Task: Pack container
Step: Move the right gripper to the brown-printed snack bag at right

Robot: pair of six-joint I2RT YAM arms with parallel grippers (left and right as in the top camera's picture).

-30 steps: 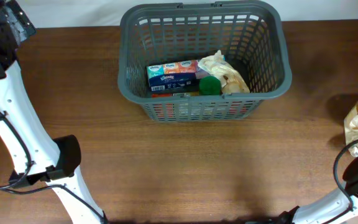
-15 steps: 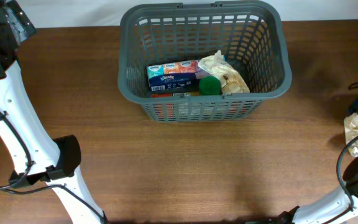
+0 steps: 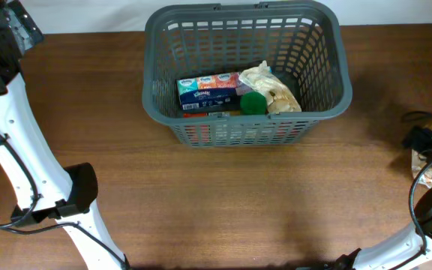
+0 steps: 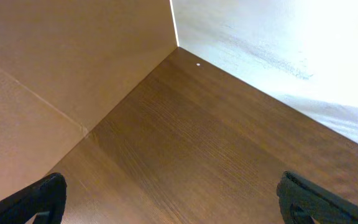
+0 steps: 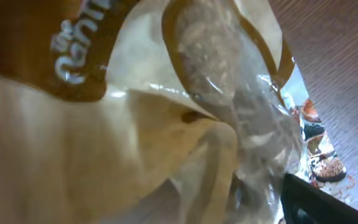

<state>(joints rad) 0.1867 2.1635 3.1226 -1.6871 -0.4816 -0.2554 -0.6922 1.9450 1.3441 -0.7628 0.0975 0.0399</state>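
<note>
The container, a dark grey slotted basket (image 3: 242, 133), stands at the table's far middle. Inside lie a tissue pack (image 3: 207, 91), a green round item (image 3: 253, 103) and a beige snack bag (image 3: 274, 86). My right gripper (image 3: 428, 139) is at the table's right edge, right over another beige snack bag (image 3: 423, 166). In the right wrist view that bag (image 5: 135, 118) fills the frame between open jaws; only the right finger (image 5: 331, 205) shows. My left gripper (image 4: 173, 202) is open and empty over bare wood at the far left corner.
A brown cardboard wall (image 4: 61, 56) and a white wall (image 4: 278, 37) meet at the table's far left corner. The left arm's white links (image 3: 21, 150) run down the left side. A cable (image 3: 426, 176) loops beside the right bag.
My right gripper has come in from the right edge and moved over the beige bag, which it now partly covers. The basket, its contents and the left arm have not moved.
</note>
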